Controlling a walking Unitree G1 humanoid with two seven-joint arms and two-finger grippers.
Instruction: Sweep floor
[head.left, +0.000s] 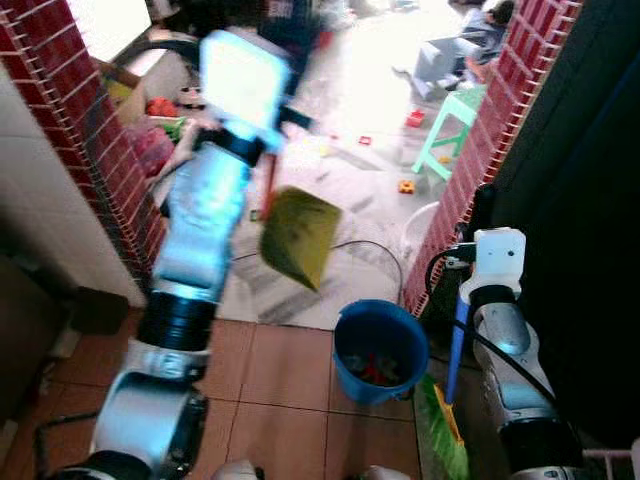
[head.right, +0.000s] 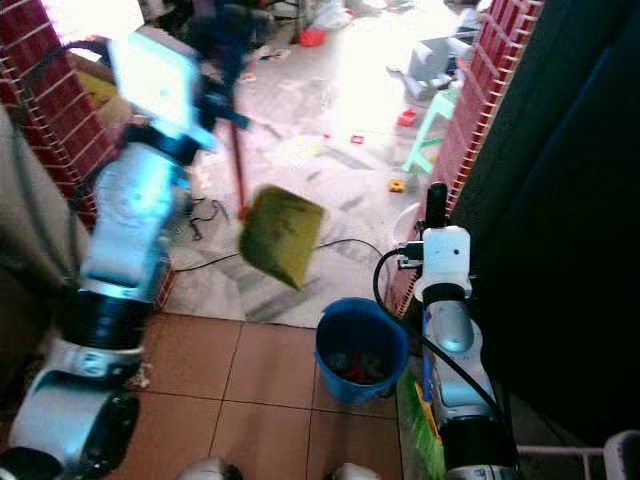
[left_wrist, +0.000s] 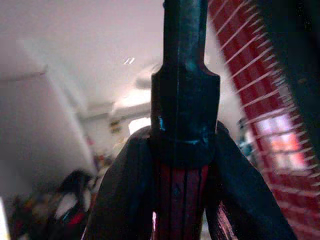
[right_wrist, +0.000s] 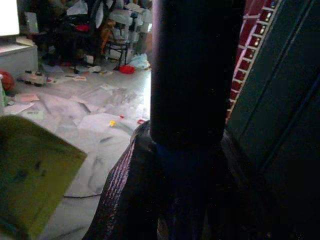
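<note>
My left arm is raised, and the left gripper (left_wrist: 182, 167) is shut on the red and black handle (head.right: 238, 170) of a yellow-green dustpan (head.left: 298, 235). The pan hangs tilted in the air, up and to the left of a blue bucket (head.left: 380, 350) that has some litter in it. My right gripper (head.left: 483, 207) stands by the brick pillar, shut on the blue stick (head.left: 457, 345) of a broom. The broom's green bristles (head.left: 440, 435) rest on the floor to the right of the bucket. The dustpan (right_wrist: 35, 170) also appears in the right wrist view.
Red brick pillars (head.left: 45, 90) (head.left: 500, 110) frame a doorway onto a littered pale floor. Beyond it are a green stool (head.left: 450, 125), small toys (head.left: 406, 186) and a cable (head.left: 370, 250). A dark door (head.left: 580, 200) closes the right side. Brown tiles (head.left: 280, 380) lie underfoot.
</note>
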